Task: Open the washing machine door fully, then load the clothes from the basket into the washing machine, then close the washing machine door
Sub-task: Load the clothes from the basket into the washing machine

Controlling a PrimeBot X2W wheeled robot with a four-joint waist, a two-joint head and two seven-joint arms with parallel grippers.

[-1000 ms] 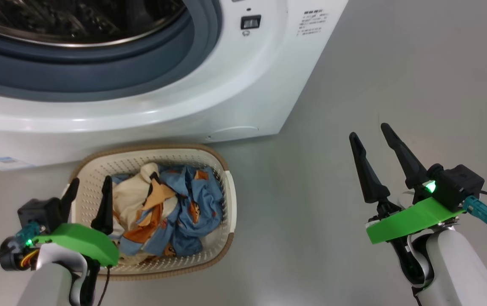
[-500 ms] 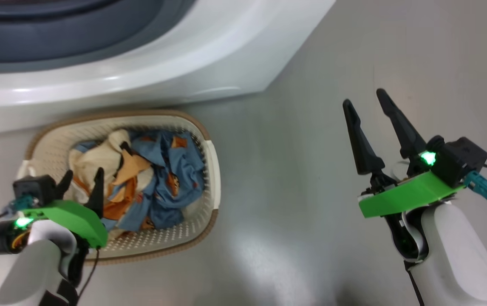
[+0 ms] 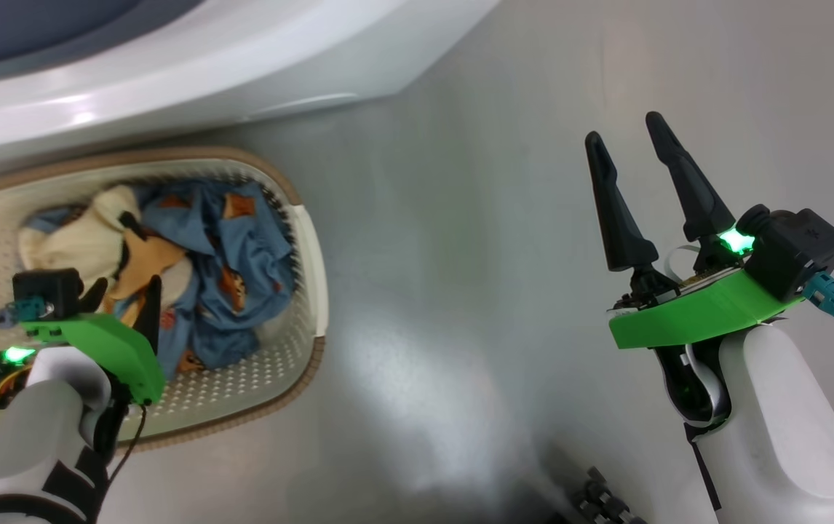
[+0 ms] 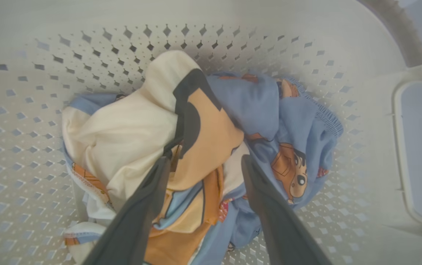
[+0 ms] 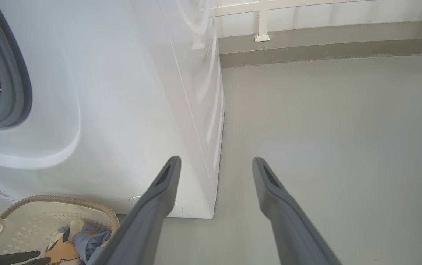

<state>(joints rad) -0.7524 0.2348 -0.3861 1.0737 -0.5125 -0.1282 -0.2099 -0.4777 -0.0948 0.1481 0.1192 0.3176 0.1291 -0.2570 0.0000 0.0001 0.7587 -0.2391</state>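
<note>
Left end effector [image 4: 205, 160] down in the basket [image 3: 311, 255].
Its fingers are apart over the clothes [image 3: 220, 247]. The long basket lies sideways along the washing machine [image 3: 169, 80]. Right end effector [image 3: 624, 129] is apart above the floor [image 3: 461, 255].

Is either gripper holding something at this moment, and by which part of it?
Nothing is held. The left gripper is open, its fingers spread over the clothes in the basket; the right gripper is open above the floor.
</note>
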